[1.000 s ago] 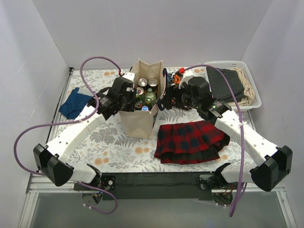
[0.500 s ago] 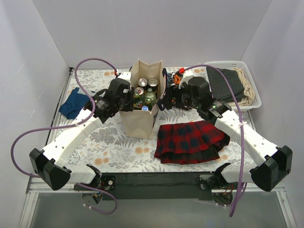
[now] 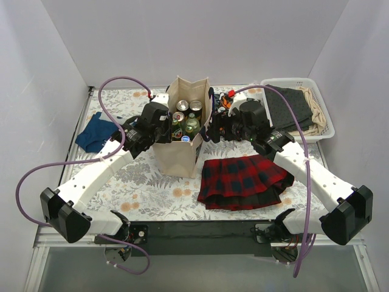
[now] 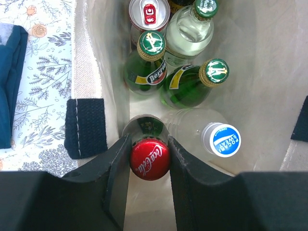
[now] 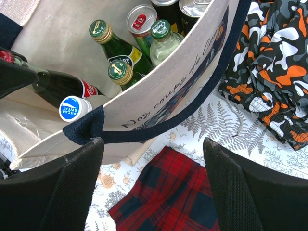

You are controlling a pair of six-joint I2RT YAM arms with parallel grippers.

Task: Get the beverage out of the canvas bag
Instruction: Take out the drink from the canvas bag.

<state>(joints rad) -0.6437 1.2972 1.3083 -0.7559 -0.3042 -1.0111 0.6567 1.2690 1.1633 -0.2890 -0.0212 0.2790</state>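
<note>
L hand (image 4: pixel 149 143) grips Coca-Cola bottle (image 4: pixel 150 161); Perrier bottle (image 4: pixel 147 72), Pocari Sweat bottle (image 4: pixel 220 140) beside.

Lighting: bright, even, diffuse, apparently from overhead. Shadows under the arms (image 3: pixel 97 170) are soft. The canvas bag (image 4: pixel 269 72) interior is readable. Small glare marks the can (image 4: pixel 149 13) top and cola bottle (image 4: pixel 150 160) cap. Near fingers (image 5: pixel 62 192) appear dark, slightly defocused.

White links on left arm (image 3: pixel 91 173) and right arm (image 3: pixel 322 180), chunky black joint housings, black blocks behind the jaws. Both trail looping purple cables (image 3: pixel 124 77). Fingers (image 5: pixel 72 192) black, flat, grainy.
</note>
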